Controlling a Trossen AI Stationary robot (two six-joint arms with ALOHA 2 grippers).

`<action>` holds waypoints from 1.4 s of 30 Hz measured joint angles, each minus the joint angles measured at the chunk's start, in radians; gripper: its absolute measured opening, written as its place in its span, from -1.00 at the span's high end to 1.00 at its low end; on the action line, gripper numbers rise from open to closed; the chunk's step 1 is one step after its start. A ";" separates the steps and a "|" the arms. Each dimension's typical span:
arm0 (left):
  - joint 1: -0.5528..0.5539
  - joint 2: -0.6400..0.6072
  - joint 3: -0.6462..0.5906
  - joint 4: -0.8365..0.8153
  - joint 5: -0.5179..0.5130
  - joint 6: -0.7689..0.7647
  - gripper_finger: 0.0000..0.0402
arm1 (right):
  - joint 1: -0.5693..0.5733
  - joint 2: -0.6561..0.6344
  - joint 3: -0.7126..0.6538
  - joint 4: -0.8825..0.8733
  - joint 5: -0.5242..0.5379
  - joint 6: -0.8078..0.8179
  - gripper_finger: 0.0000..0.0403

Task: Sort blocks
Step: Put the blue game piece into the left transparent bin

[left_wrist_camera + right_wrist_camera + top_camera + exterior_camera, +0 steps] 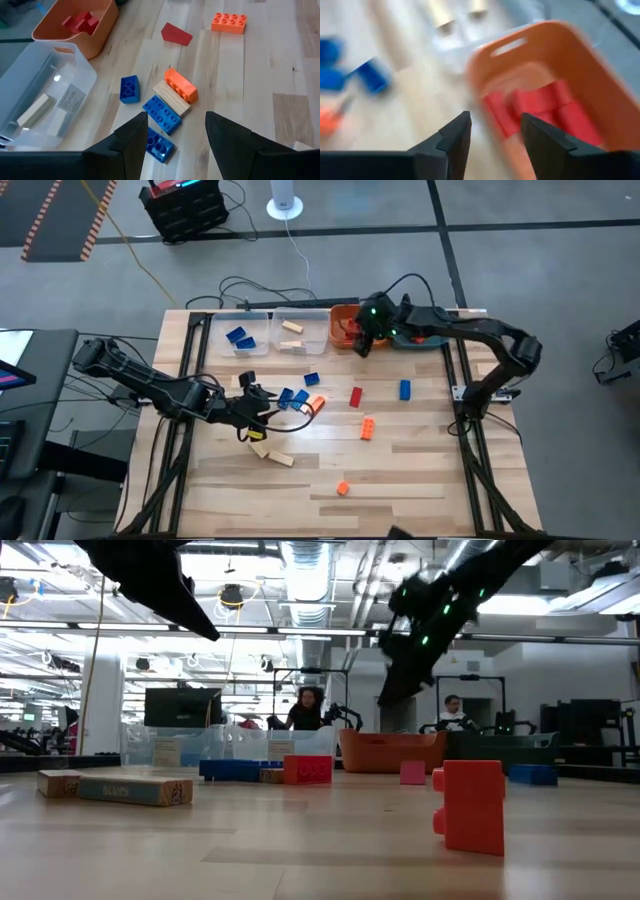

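Loose blocks are on the wooden table: a cluster of blue blocks (293, 396), a tan block (171, 99) and an orange block (180, 85), a red block (356, 396), and more blue (405, 389), orange (368, 428) and tan blocks (272, 454). My left gripper (175, 132) is open and hovers just left of the cluster, above the nearest blue block (159, 145). My right gripper (492, 132) is open and empty, raised over the orange bin (343, 322), where red blocks (540, 107) lie.
Along the far edge stand a clear bin with blue blocks (240, 335), a clear bin with tan blocks (298, 330), the orange bin and a teal bin (420, 340). A lone orange block (343, 488) stands near the table's near edge. People sit in the room beyond.
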State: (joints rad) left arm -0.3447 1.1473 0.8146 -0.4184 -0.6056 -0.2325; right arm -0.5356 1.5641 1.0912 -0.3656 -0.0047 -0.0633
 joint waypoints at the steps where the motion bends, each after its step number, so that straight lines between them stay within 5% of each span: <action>1: 0.000 0.000 0.000 -0.004 0.000 -0.009 0.04 | 0.024 -0.019 0.001 -0.045 0.000 -0.012 -0.04; 6: 0.000 0.000 0.000 -0.013 0.000 -0.035 0.04 | 0.172 -0.068 0.000 -0.290 0.020 -0.012 -0.07; 12: -0.007 0.000 0.000 -0.013 0.001 -0.052 0.04 | 0.293 -0.073 -0.067 -0.549 0.115 0.280 -0.08; 19: -0.026 0.000 0.000 -0.019 0.001 -0.044 0.04 | 0.377 -0.147 -0.236 -0.595 0.116 0.444 -0.08; 25: -0.027 0.000 0.000 -0.019 0.001 -0.025 0.04 | 0.436 -0.247 -0.311 -0.664 0.172 0.218 -0.08; 34: -0.027 0.000 0.000 -0.009 0.001 -0.030 0.04 | 0.510 -0.234 -0.330 -0.723 0.245 -0.427 -0.08; 42: -0.027 0.000 0.000 -0.012 0.013 -0.066 0.04 | 0.498 -0.164 -0.330 -0.680 0.333 -0.367 -0.08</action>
State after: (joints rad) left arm -0.3716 1.1469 0.8146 -0.4307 -0.5930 -0.2982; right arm -0.0374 1.4006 0.7616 -1.0454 0.3286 -0.4304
